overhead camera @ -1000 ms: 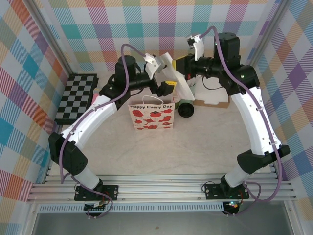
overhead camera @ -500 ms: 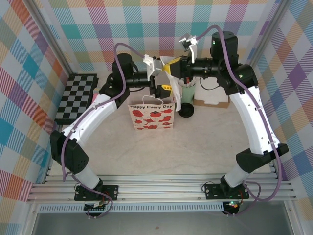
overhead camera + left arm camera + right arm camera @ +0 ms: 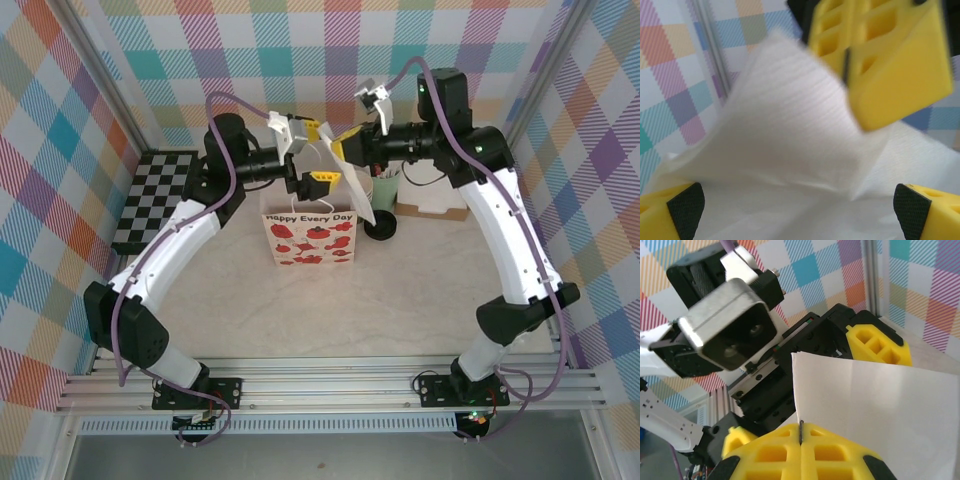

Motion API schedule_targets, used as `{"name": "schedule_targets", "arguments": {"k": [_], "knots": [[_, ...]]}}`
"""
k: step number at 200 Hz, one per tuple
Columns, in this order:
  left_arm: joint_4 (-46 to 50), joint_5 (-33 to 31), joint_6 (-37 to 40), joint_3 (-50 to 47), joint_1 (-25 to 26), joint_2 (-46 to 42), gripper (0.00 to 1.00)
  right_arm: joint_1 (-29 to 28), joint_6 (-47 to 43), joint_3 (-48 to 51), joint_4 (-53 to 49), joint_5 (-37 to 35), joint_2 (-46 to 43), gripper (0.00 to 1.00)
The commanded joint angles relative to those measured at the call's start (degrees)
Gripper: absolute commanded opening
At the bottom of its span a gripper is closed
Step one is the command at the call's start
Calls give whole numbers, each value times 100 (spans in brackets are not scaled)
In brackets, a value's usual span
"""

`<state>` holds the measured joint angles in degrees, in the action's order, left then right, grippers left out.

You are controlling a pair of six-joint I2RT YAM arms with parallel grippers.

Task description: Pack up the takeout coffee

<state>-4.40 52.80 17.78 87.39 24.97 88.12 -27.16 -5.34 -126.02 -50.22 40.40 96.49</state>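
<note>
On the tabletop (image 3: 400, 300), near the back, sat the takeout coffee (image 3: 383, 228), a small pale cup w/ a black lid. It was not packed yet. I couldn't tell if it stood up or lay on its side, b/c the white paper bag (image 3: 358, 190) hung partly in front of it. Just behind it was a pale mint cup (image 3: 386, 183) w/ sticks. Just to its left stood a strawberry bag (image 3: 310, 238) that said "Happy Every Day".

The white paper bag was up in the air, flat & not opened. The right claw (image 3: 343, 143) was shut tight on its top edge. The right wrist view showed the paper pinched between the two yellow fingers (image 3: 765, 455). The left claw (image 3: 318, 155) was wide open & held nothing. It faced the right claw, w/ the paper just past its tips in the left wrist view. I saw no touch.

Step in hand, I think: get the bag's mouth open so the coffee can go in. To do it well, the left claw should slide over one paper layer only, near the top. Then it should close softly & pull away slow. Grab both layers & the bag won't open. Pull too hard & the paper may rip, or slip out of the right claw. The bag's bottom should end near the cup, not knock it.
</note>
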Motion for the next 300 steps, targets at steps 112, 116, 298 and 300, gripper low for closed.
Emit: {"name": "schedule_targets", "arguments": {"k": [112, 116, 298, 300], "knots": [[980, 21, 652, 537, 127, -64, 25, -220, -485, -1060, -693, 507, 732, 0], [971, -9, 648, 525, 122, -74, 23, -220, -485, -1056, -694, 492, 723, 0], [1052, -2450, -1624, 149, 344, -817, 0, -220, -857, 1680, 1038, -1860, -729, 94], [1075, -2454, -1634, 158, 353, -823, 0, -220, -870, 1691, 1066, -1860, -715, 94]]}}
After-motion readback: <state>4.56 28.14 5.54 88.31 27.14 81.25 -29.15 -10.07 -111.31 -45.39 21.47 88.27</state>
